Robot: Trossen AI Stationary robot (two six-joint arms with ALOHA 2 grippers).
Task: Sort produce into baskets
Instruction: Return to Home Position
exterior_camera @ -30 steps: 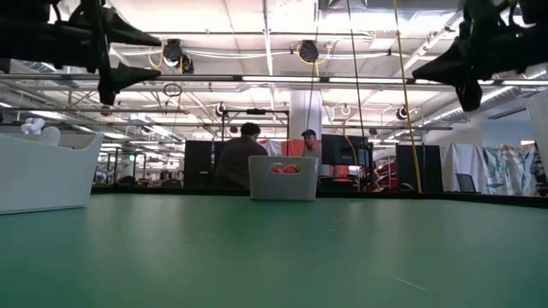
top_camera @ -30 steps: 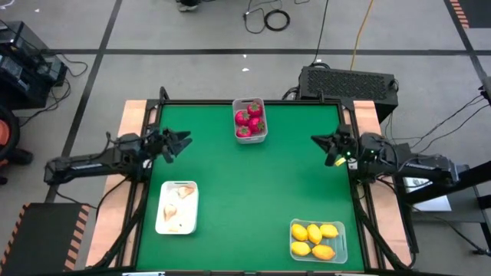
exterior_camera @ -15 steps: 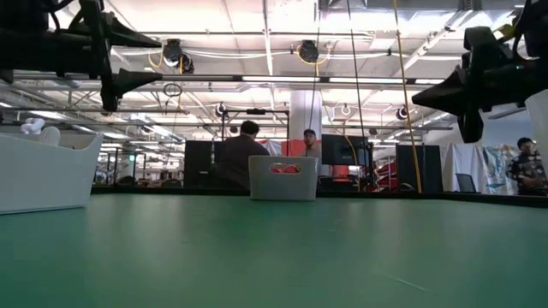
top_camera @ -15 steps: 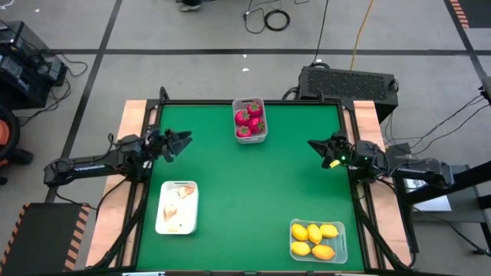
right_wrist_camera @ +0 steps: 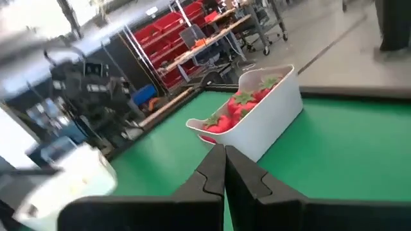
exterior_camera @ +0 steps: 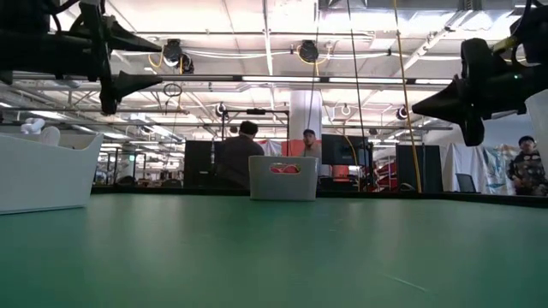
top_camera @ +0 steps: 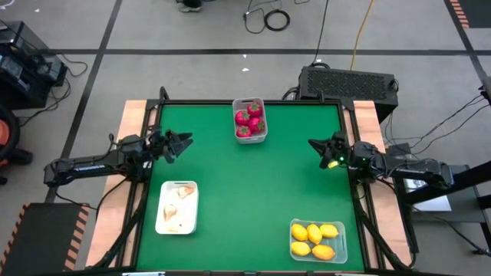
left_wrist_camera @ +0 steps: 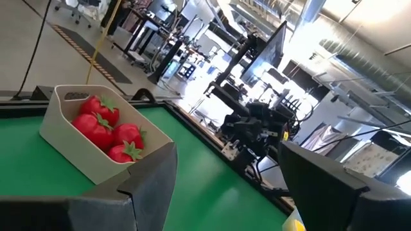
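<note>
High view: lemons (top_camera: 316,234) lie in the clear tub (top_camera: 343,245); left hand (top_camera: 184,143) spread, right hand (top_camera: 313,145) closed.

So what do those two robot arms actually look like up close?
The left arm and the right arm are both slim, dark and jointed. Each ends in a gripper with two black, wedge-shaped fingers: the left gripper and the right gripper. A small green light glows near the right wrist.

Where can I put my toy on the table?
The middle of the green table is bare, between the grey bin, white tray and clear tub. So is the edge between tray and tub. It's tighter near the left end effector and right end effector.
</note>
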